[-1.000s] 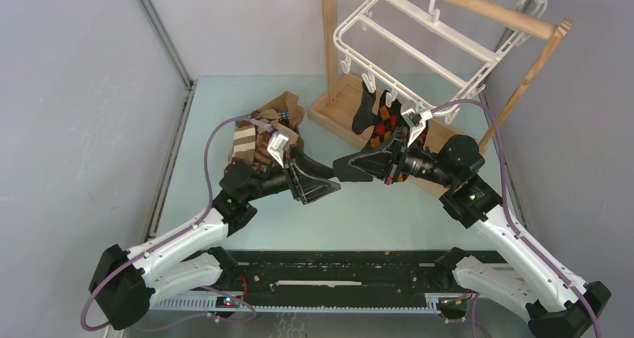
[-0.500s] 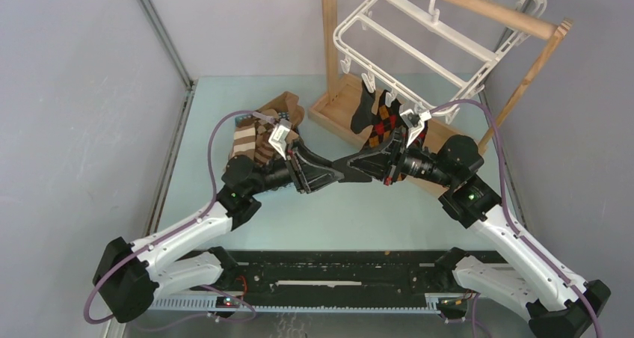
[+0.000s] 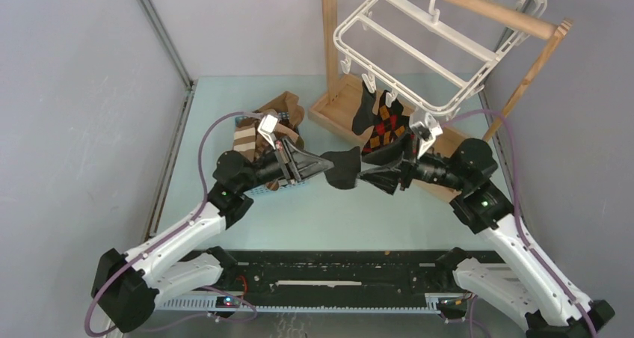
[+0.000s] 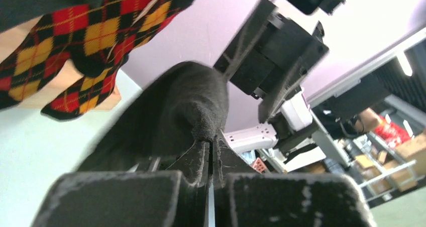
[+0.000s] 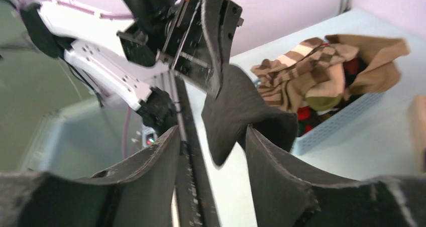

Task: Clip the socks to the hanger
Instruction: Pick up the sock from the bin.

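A plain black sock (image 3: pixel 345 169) hangs in the air between the two arms. My left gripper (image 3: pixel 324 162) is shut on its edge, and the left wrist view shows the fabric (image 4: pixel 187 106) pinched between the jaws of that gripper (image 4: pixel 210 147). My right gripper (image 3: pixel 368 175) is open. In its wrist view the sock (image 5: pixel 236 111) lies between the spread fingers of the gripper (image 5: pixel 212 131), close against the right one. The white hanger (image 3: pixel 419 45) hangs from the wooden rail. A black sock (image 3: pixel 364 114) and two argyle socks (image 3: pixel 385 125) are clipped to it.
A blue basket (image 3: pixel 273 187) holds brown striped socks (image 3: pixel 258 136) behind the left arm, and it also shows in the right wrist view (image 5: pixel 341 120). The wooden stand (image 3: pixel 329 35) has its base (image 3: pixel 336 110) at the back right. Grey walls close in both sides.
The left gripper came in to the black sock and shut on it. The right gripper, shut on that sock before, has opened and drawn back a little to the right.
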